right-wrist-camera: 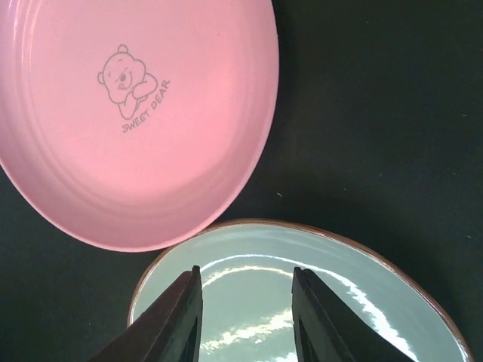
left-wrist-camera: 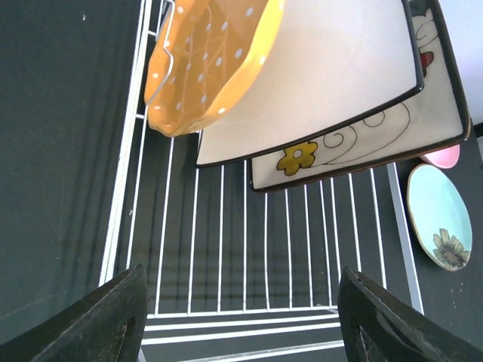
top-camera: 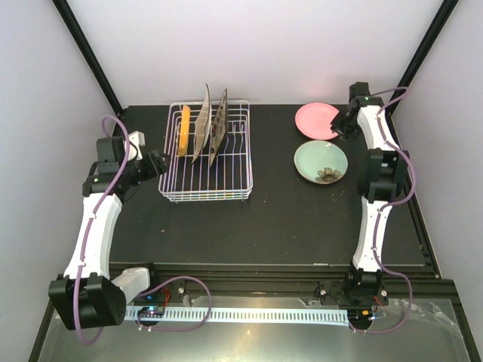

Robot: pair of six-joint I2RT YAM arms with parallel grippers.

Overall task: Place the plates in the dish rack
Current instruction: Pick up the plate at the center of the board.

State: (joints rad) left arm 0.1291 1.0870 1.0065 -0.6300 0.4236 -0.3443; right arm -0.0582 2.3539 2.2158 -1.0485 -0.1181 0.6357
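Observation:
The white wire dish rack [top-camera: 204, 197] holds three plates on edge: a small orange one [top-camera: 184, 130], a plain white square one [top-camera: 202, 121] and a cream flowered square one [top-camera: 220, 121]. My left gripper [top-camera: 158, 162] hovers at the rack's left side. Its wrist view shows it open [left-wrist-camera: 241, 320] over the rack wires [left-wrist-camera: 121, 204], nothing between the fingers, and the orange plate [left-wrist-camera: 211, 60] ahead. A pink plate [top-camera: 317, 119] and a pale green plate [top-camera: 321, 162] lie flat at the right. My right gripper [right-wrist-camera: 245, 317] is open above the green plate [right-wrist-camera: 302, 264], beside the pink plate [right-wrist-camera: 136, 113].
The black table top ends in a raised metal frame at the near side [top-camera: 264, 313]. Black corner posts [top-camera: 90, 56] rise at the back left and back right against pale walls. The rack's near half [top-camera: 211, 177] holds no plates.

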